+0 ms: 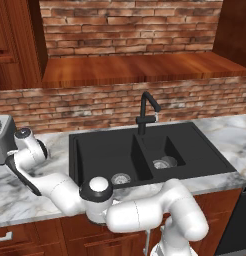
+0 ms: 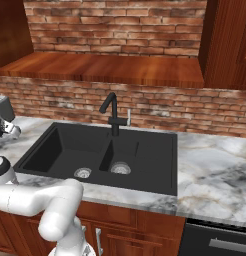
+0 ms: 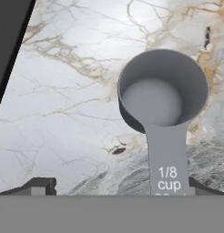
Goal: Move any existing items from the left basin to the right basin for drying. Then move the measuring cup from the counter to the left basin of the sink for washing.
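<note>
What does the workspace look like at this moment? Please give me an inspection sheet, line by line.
Surface: white marble counter with grey veins, set around a black double sink.
Job's things: measuring cup stands empty on the counter, with its handle marked "1/8 cup" pointing toward the hand. The clear cup sits in the right basin beside the drain. The left basin holds just its drain strainer.
Clutter: grey appliance at the counter's left end.
Grippers: hand is open and low over the counter; the cup's handle lies between its tips, not clamped.
Cables: nothing seen.
Surroundings: brick wall, wooden shelf, black faucet.
</note>
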Available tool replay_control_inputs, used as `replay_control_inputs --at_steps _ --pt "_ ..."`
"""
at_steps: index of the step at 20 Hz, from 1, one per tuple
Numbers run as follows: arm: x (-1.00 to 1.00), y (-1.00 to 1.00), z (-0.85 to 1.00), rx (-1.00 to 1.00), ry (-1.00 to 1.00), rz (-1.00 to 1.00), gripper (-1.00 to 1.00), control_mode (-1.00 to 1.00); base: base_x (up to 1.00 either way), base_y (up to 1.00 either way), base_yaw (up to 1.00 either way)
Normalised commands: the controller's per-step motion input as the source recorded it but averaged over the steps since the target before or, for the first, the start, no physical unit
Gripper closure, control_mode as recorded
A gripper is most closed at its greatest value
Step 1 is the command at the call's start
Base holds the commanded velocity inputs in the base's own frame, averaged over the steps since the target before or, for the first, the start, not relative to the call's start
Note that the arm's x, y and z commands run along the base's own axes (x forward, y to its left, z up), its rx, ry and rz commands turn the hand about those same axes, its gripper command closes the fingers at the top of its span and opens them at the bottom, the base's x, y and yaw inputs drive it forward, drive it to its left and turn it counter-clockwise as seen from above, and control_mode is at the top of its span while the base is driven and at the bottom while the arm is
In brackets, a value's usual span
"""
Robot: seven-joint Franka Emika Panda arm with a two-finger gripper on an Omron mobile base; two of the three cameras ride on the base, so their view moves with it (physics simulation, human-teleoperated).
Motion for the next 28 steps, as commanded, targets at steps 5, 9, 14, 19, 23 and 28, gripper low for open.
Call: replay_control_inputs --at_steps 5,9,14,19,23,28 --pt "0.07 0.0 -0.13 0.02 0.0 0.0 1.0 -1.0 0.0 0.0 0.0" --pt "0.06 0.0 -0.07 0.01 0.0 0.0 1.0 -1.0 0.0 0.0 0.0" --pt "0.0 0.0 -0.01 0.0 0.01 0.0 1.0 -1.0 0.0 0.0 0.0" --pt "-0.02 0.0 0.1 0.0 0.0 -0.01 1.0 -1.0 0.0 0.0 0.0" --pt "-0.1 -0.08 0.3 0.0 -0.03 -0.06 1.0 -1.0 0.0 0.0 0.0" --pt "-0.18 -0.19 0.34 0.0 -0.05 -0.09 1.0 -1.0 0.0 0.0 0.0"
